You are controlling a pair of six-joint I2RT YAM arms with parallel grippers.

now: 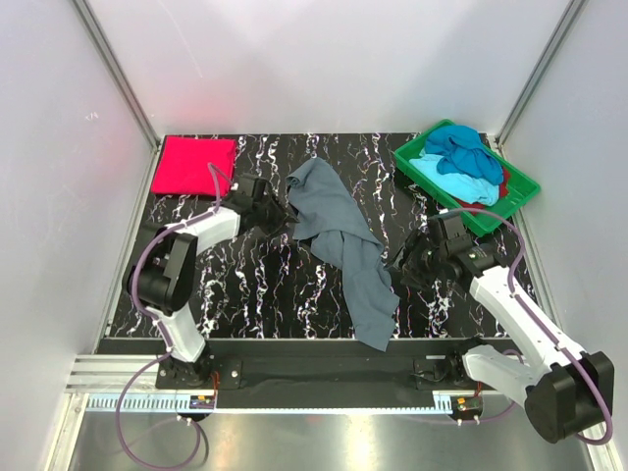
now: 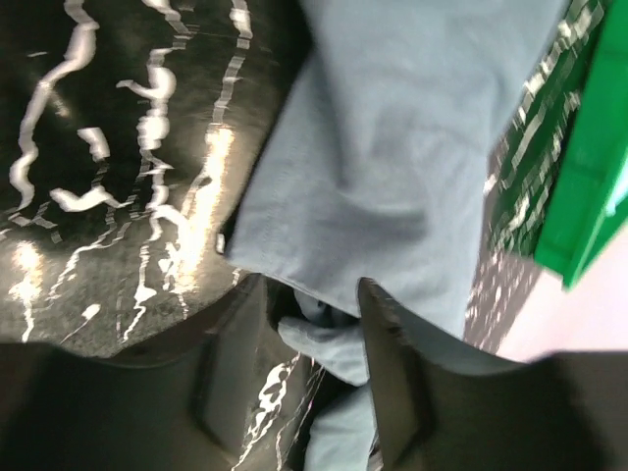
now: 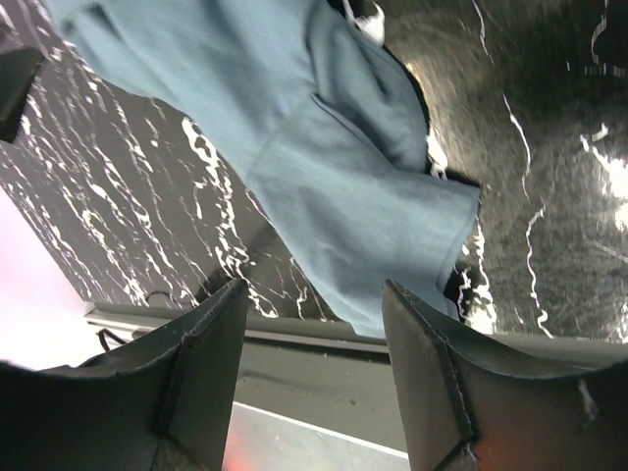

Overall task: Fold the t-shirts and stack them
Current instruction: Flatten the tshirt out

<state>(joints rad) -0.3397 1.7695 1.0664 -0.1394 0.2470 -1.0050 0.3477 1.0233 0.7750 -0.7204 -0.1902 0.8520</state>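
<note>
on table | grey-blue shirt | left jaws spread around edge | right jaws spread

The surface is glossy black sheet veined with white, and it throws back bright glare. Left of the green tray, the slate grey-blue t-shirt is soft matt cloth, limp and creased. Further left, the red-pink t-shirt is matt cloth too, lying smooth. The tray itself is smooth, shiny plastic. The right pincer has dark, matt fingers.
</note>
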